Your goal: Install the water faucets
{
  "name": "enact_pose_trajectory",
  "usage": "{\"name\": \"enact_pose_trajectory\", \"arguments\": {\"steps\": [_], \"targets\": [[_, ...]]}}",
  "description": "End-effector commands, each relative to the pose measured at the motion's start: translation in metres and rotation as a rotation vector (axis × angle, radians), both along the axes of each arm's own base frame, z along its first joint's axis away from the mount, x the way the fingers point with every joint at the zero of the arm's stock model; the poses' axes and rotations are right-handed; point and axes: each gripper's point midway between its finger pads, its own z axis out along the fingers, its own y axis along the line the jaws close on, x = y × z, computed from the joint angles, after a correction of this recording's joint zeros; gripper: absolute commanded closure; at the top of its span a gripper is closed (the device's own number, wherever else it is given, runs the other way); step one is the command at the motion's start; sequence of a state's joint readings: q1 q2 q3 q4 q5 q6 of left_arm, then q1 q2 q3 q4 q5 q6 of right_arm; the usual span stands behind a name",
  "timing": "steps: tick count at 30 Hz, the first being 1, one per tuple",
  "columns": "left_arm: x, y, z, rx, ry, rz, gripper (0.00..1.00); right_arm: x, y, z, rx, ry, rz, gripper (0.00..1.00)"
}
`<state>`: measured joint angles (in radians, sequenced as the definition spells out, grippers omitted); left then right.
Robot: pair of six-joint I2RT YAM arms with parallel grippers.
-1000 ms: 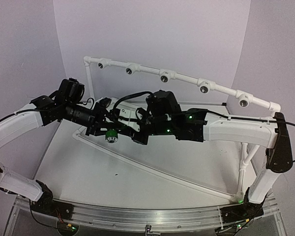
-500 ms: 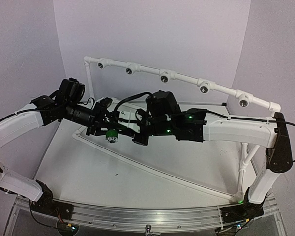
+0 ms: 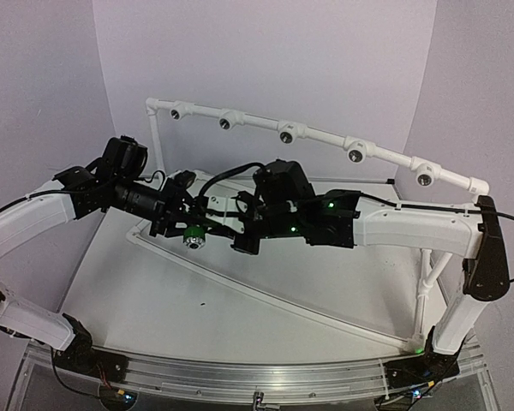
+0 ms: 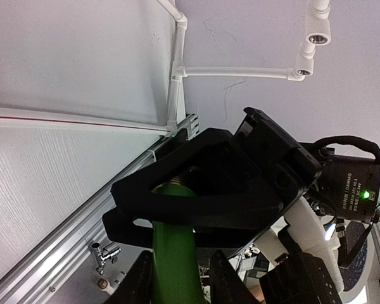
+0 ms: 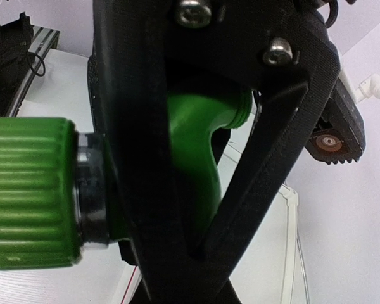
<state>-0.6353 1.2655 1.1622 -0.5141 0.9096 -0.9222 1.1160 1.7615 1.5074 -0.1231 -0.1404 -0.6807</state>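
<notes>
One water faucet [image 3: 193, 239], green with a silver round end facing the near side, hangs in the air above the back left of the table. My left gripper [image 3: 185, 226] is shut on its green body [image 4: 171, 253], which stands between my two fingers [image 4: 141, 282]. My right gripper [image 3: 242, 241] comes in from the right and its black fingers frame the faucet's upper end. In the right wrist view the ribbed green knob [image 5: 28, 190] and curved body fill the frame behind black finger frames. Whether the right jaws press on the faucet is hidden.
A white pipe rail [image 3: 325, 137] with several tee sockets runs across the back on uprights. A low white pipe frame [image 3: 265, 295] lies on the table. A small chrome valve [image 4: 105, 253] sits by the aluminium rail at the near edge [image 3: 257, 381].
My right gripper has crept slightly right and toward the near side. The left gripper and the faucet have stayed put.
</notes>
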Motion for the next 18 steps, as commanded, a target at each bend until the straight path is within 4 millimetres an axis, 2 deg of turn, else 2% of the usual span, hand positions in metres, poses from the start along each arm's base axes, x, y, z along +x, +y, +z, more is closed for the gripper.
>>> {"name": "enact_pose_trajectory", "arguments": {"steps": [1, 10, 18], "targets": [[0.008, -0.004, 0.004, -0.009, -0.037, 0.014, 0.67, 0.002, 0.005, 0.017, 0.051, 0.011, -0.02, 1.0], [0.012, -0.009, -0.002, -0.011, -0.017, 0.008, 0.63, 0.008, 0.01, 0.024, 0.074, 0.005, -0.042, 1.0], [0.013, -0.013, -0.004, -0.024, 0.0, -0.008, 0.85, 0.011, 0.01, 0.03, 0.092, -0.017, -0.052, 1.0]]}}
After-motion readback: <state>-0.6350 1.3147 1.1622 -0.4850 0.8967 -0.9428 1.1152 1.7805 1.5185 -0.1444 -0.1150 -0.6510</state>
